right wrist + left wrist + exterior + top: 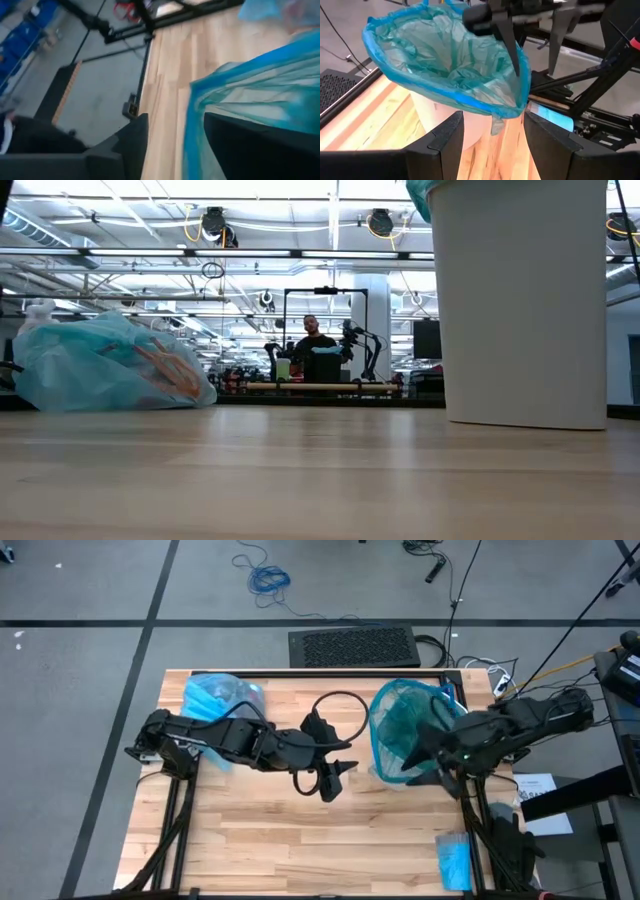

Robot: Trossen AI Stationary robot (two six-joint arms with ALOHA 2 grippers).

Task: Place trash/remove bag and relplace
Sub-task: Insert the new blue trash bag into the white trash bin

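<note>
The light sky-blue bag lies full at the table's far left corner; in the low view the bag rests on its bottom, and brownish trash shows through it. A white bin with a darker teal-green liner stands right of centre. My left gripper hovers open at mid-table, left of the bin, and faces it. My right gripper is open at the bin's near rim, where the liner's edge runs between its fingers. My right gripper comes down slanting from the table's right, one finger at the inner side of the teal liner's rim and the other finger outside the bin. I cannot tell whether either finger touches the liner.
A black cable loop arcs around my left gripper between the bag and the bin. A small bright-blue roll sits by the near right corner. A black pad lies beyond the far edge. A person stands far back in the room.
</note>
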